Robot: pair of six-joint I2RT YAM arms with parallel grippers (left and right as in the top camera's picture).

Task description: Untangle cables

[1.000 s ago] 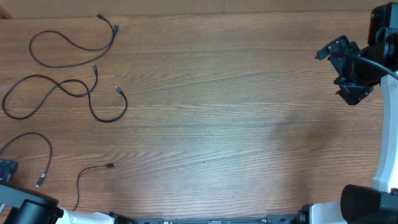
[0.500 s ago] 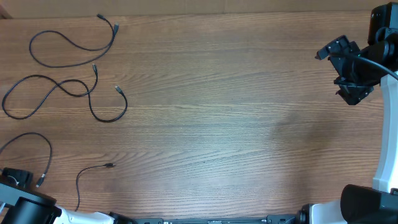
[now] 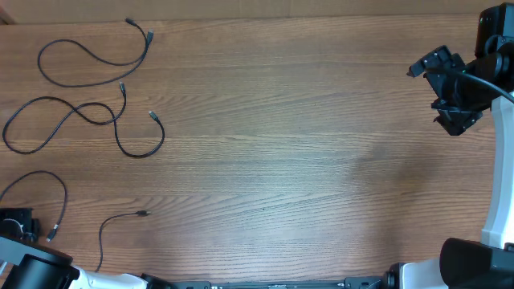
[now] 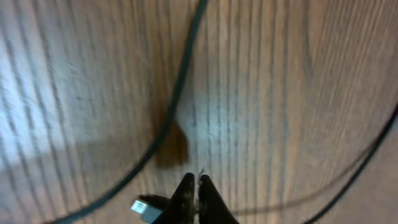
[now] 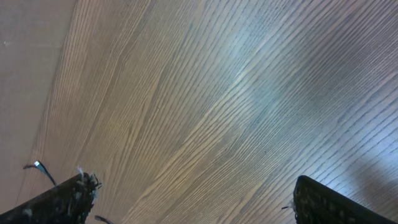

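Three thin black cables lie apart at the table's left. One cable point(image 3: 88, 68) forms a loop at the back. A second cable point(image 3: 80, 112) snakes in an S below it. The third cable point(image 3: 50, 185) arcs in from the left edge to a plug point(image 3: 50, 237); another stretch with a plug lies at the front point(image 3: 112, 225). My left gripper point(image 3: 18, 221) sits at the front left corner, shut with nothing between its tips point(image 4: 193, 188); a plug point(image 4: 144, 210) lies just beside its fingers. My right gripper point(image 3: 434, 98) hangs open at the far right, away from the cables point(image 5: 196, 205).
Bare wooden tabletop point(image 3: 281, 160) stretches between the cables and the right arm. The right arm's own thicker wire point(image 3: 490, 84) runs along it. The table's back edge is at the top of the overhead view.
My left gripper has closed from open to shut and shifted slightly at the front left corner. The cables and the right arm have not moved.
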